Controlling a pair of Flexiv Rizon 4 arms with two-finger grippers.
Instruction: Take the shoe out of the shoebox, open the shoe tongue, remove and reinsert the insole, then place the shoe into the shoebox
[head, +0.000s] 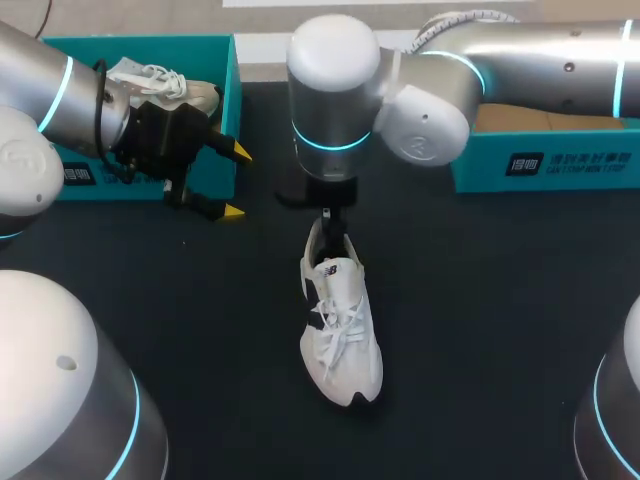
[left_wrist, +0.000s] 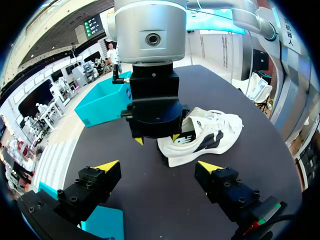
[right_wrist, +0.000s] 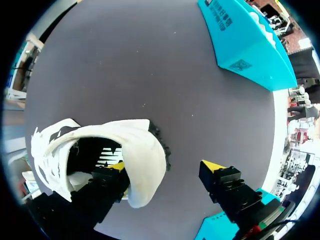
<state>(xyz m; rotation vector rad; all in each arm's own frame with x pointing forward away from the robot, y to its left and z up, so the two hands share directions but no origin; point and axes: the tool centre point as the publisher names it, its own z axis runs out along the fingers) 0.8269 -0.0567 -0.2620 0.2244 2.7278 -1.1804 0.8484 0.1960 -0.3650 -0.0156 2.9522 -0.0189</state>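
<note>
A white shoe (head: 341, 322) with dark side marks lies on the black table, its heel toward the far side. My right gripper (head: 333, 232) hangs over that heel. In the right wrist view the right gripper (right_wrist: 165, 166) is open: one finger is inside the shoe (right_wrist: 135, 150), the other stands outside, and the heel wall lies between them. My left gripper (head: 237, 182) is open and empty in front of the teal shoebox (head: 215, 110). From the left wrist view the left gripper (left_wrist: 159, 166) faces the shoe (left_wrist: 212, 134).
A second white shoe (head: 160, 80) lies in the shoebox at the back left. Another teal box (head: 545, 155) stands at the back right, also seen as a teal box (right_wrist: 250, 45) in the right wrist view. My right arm's wrist (left_wrist: 152, 30) rises right ahead of the left gripper.
</note>
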